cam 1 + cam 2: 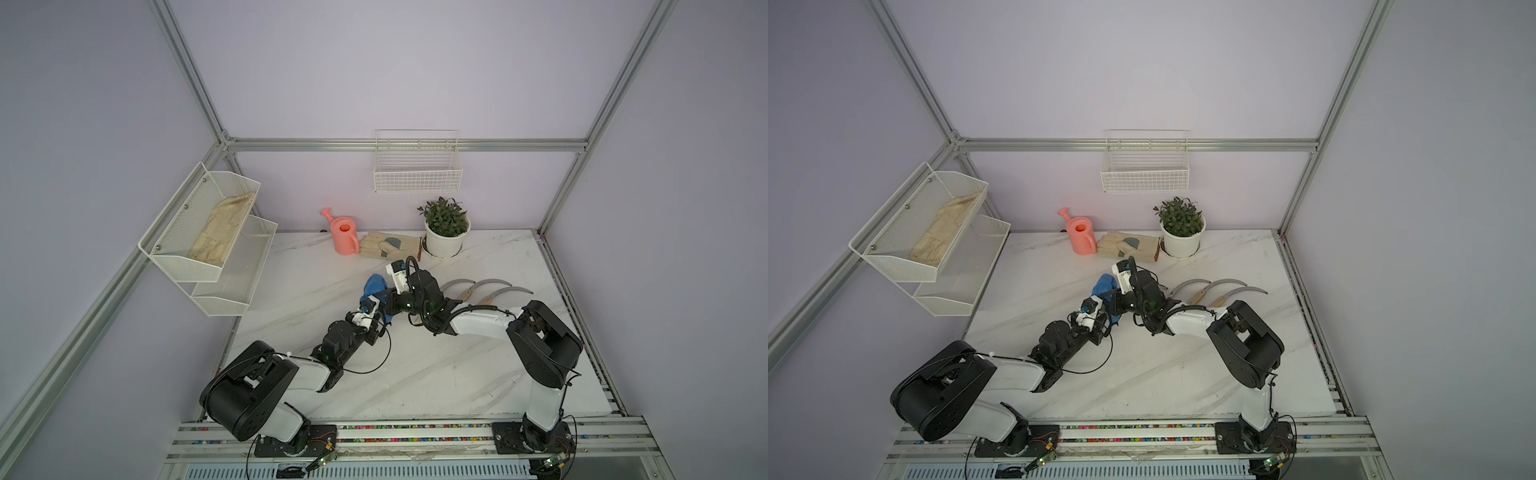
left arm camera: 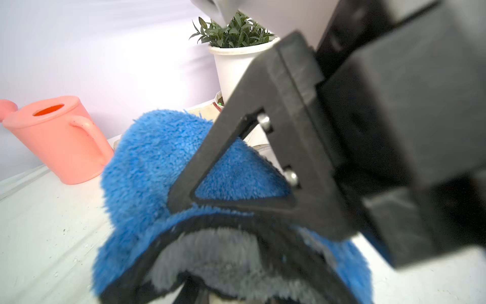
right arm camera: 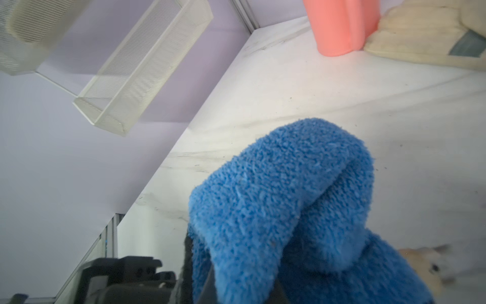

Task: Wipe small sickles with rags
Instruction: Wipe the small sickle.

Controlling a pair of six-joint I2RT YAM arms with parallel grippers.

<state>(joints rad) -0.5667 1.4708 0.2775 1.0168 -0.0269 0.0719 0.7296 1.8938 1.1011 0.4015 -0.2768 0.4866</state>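
Wiping, part-way: my right claw [image 2: 180, 201] clamped on the blue rag [image 1: 374, 286] mid-table, my left claw [image 1: 377, 309] clamped on its near side; three small sickles [image 1: 494, 281] lie just right, wiped or waiting I cannot tell.

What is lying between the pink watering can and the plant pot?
A beige glove lies flat between the can and the pot. Both top views show it.

Three sickles [image 1: 492, 282] in view, one rag [image 1: 374, 284], one watering can [image 1: 345, 237], one potted plant [image 1: 446, 232].
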